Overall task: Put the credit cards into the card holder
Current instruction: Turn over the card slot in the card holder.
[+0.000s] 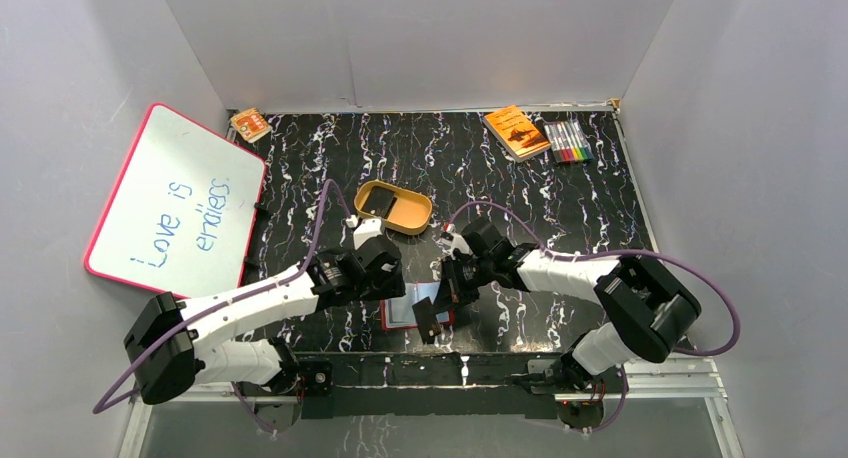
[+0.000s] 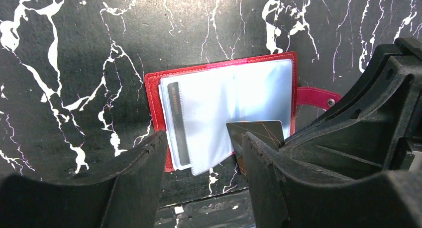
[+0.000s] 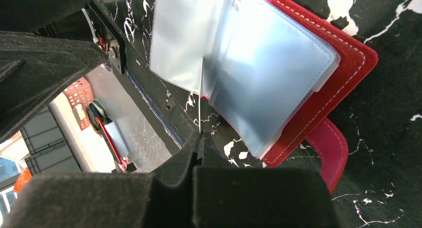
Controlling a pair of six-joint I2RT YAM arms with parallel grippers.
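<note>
Red card holder [image 2: 154, 101] lies open on bench [image 2: 64, 63]. I see right hand [image 3: 199, 143] pinching black credit card [image 2: 259, 130] at holder's clear pockets [image 3: 268, 78]; left hand [image 2: 203, 138] spread, empty, above holder.

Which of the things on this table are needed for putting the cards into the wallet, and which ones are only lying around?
Needed: red wallet, lying open; black card in the right fingers; dark card, it seems, in the tan dish.
Lying around: whiteboard; orange booklet; markers; small orange packet.
</note>
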